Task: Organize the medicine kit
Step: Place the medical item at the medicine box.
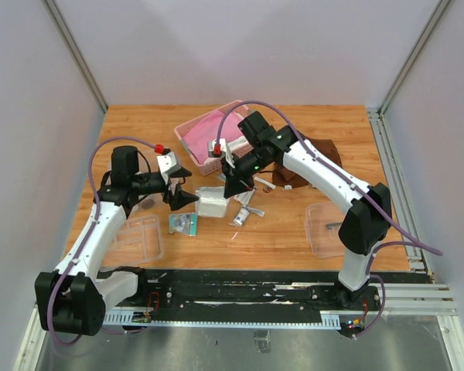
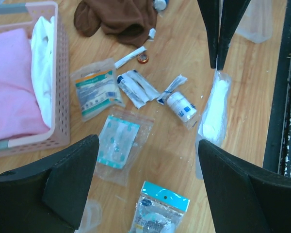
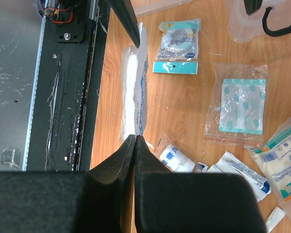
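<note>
The medicine kit lies in parts: a clear divided tray at the near left and a clear lid with a dark handle at the near right. My right gripper is shut, its tips pinching the end of a long white packet just above the wood. My left gripper is open and empty, hovering over a packet with a teal header. A teal dotted packet lies beside it.
A bagged white bottle, white sachets and a gauze packet lie loose mid-table. A pink slatted basket with pink cloth stands behind them, with a brown cloth to its right. The black rail runs along the near edge.
</note>
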Action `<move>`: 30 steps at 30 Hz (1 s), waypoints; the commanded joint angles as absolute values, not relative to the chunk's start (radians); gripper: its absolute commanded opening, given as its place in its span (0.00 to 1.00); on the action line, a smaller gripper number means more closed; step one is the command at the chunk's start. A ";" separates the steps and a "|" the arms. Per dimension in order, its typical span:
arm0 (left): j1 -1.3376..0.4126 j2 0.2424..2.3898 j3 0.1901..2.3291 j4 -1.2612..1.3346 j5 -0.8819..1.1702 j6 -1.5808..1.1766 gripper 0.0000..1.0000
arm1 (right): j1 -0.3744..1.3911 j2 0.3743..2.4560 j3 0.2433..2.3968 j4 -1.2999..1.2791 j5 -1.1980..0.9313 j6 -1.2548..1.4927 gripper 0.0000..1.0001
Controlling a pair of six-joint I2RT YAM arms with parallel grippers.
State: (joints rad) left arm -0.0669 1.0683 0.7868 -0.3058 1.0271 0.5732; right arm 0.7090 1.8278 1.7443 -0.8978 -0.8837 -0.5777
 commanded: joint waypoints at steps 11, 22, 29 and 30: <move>-0.202 1.121 0.861 -0.359 1.156 0.584 0.78 | 0.712 1.742 1.704 -0.935 -0.945 -0.644 0.01; -0.201 1.096 0.924 -0.580 0.972 0.785 0.79 | 0.712 1.705 1.644 -0.934 -0.899 -0.692 0.00; -0.201 1.057 0.985 -0.667 0.969 0.834 0.87 | 0.717 1.694 1.627 -0.933 -0.908 -0.689 0.01; -0.202 1.054 0.988 -0.667 0.991 0.828 0.87 | 0.719 1.694 1.626 -0.932 -0.908 -0.684 0.01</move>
